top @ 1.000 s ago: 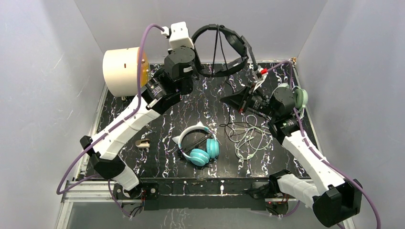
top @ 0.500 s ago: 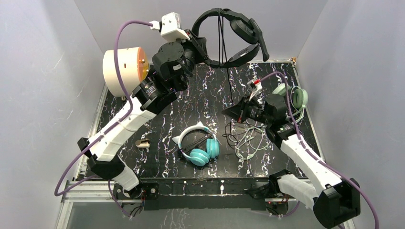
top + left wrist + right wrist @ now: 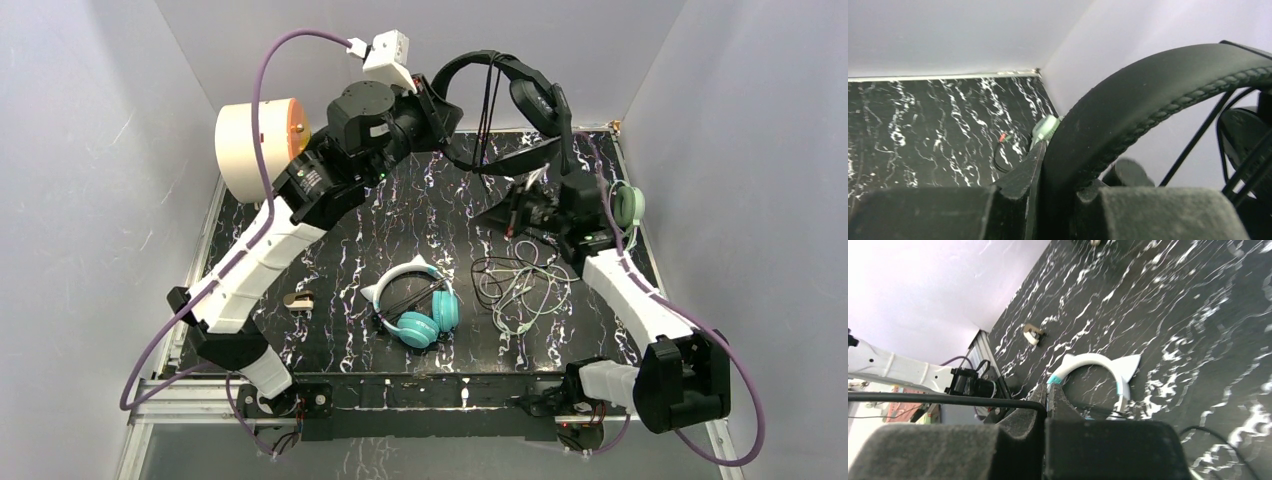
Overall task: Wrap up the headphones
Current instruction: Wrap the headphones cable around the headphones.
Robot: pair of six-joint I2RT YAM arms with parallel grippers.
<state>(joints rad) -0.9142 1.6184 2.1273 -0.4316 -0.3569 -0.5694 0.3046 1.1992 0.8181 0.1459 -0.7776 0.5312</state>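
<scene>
Pale grey walls box in a black, white-veined marble tabletop. Above its far edge the left claw clamps the padded band of the all-black over-ear headphones, held in the air. Their thin black cable hangs toward the right claw, whose fingers are pressed together, seemingly pinching that cable, though the view is cramped. Mid-tabletop lie the teal headphones with a white cat-ear band. The sage-green headphones sit at the right edge behind the right arm, their light cable in loose loops near the teal pair.
</scene>
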